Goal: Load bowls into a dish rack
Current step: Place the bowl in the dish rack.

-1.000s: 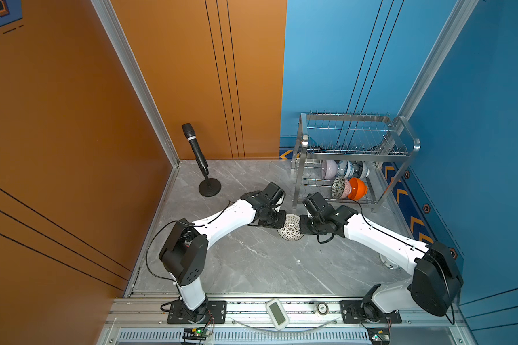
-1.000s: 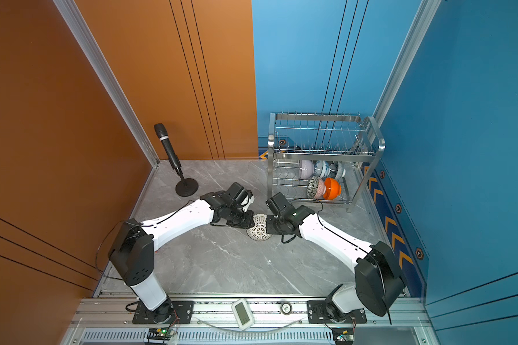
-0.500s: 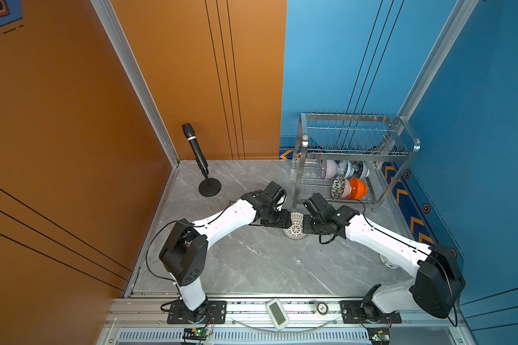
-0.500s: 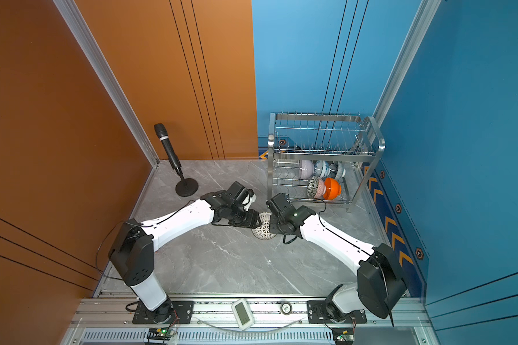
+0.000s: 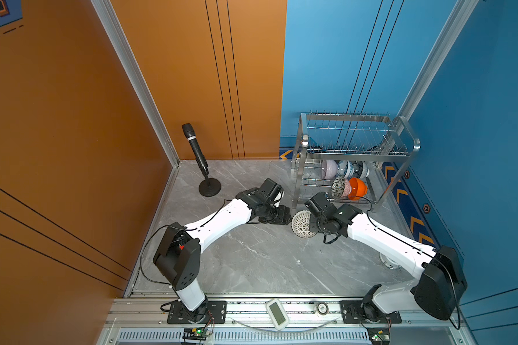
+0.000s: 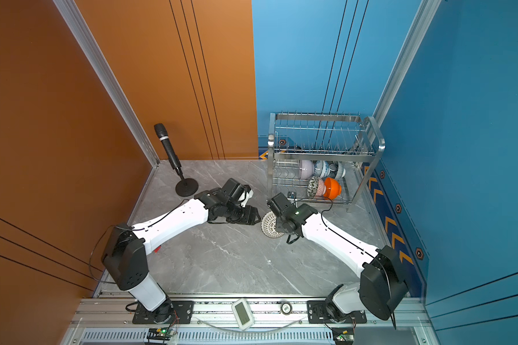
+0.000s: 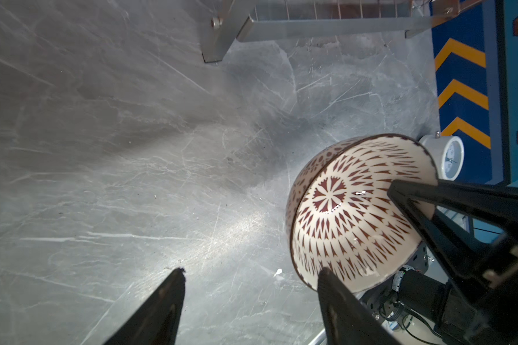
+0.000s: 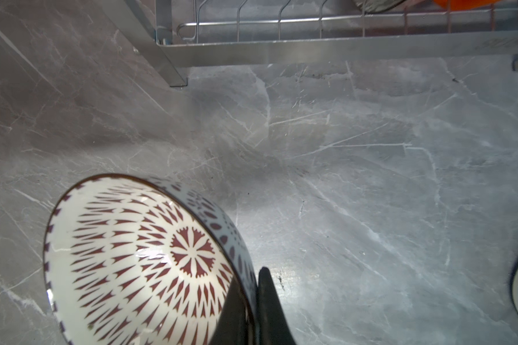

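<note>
Nearly done, I judge: five bowls [image 5: 340,186] sit in the dish rack [image 5: 353,153] just beyond the right gripper [image 8: 250,294], which pinches the rim of the tilted white lattice bowl [image 8: 138,257], the last to load, while the left gripper [image 7: 250,270] gapes empty beside it.

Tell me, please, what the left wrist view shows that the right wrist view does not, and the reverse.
Only the left wrist view shows the left end effector, open and empty, and the yellow chevron strip along the wall. Only the right wrist view shows the orange bowl sitting in the dish rack. Both show the white lattice-patterned bowl, gripped at its rim by the right end effector, one rack leg and the grey marble tabletop.
</note>
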Robot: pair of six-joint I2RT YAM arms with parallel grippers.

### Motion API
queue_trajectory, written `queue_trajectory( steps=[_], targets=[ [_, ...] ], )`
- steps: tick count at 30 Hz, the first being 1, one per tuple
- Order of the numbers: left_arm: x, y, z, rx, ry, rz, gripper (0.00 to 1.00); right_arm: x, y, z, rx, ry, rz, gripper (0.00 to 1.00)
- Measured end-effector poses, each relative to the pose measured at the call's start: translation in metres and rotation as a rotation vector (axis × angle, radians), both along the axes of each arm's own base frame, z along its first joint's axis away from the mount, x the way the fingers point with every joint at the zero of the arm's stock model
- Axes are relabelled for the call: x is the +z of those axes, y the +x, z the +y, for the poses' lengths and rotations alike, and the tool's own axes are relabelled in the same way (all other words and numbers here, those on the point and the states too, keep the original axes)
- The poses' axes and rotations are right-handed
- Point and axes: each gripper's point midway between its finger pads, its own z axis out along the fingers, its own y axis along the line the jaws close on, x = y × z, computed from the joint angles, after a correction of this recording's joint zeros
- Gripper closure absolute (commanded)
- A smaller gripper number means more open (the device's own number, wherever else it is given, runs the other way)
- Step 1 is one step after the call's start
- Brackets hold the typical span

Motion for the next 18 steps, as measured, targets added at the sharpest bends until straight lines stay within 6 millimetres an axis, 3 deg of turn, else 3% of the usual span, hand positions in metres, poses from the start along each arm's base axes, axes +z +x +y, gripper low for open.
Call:
queue_trajectory(
  steps=[6, 11, 18],
  targets=[
    [0.017, 0.012, 0.012, 0.05, -0.035, -0.045, 0.3, 0.017, 0.008, -0.019, -0.033, -0.076, -0.035, 1.0],
    [0.007, 0.016, 0.024, 0.089, -0.021, -0.029, 0.32, 0.031, 0.016, -0.032, -0.046, -0.139, -0.067, 1.0],
    [0.0, 0.017, 0.035, 0.117, -0.003, -0.022, 0.32, 0.036, 0.023, -0.048, -0.045, -0.26, -0.061, 1.0]
  ],
)
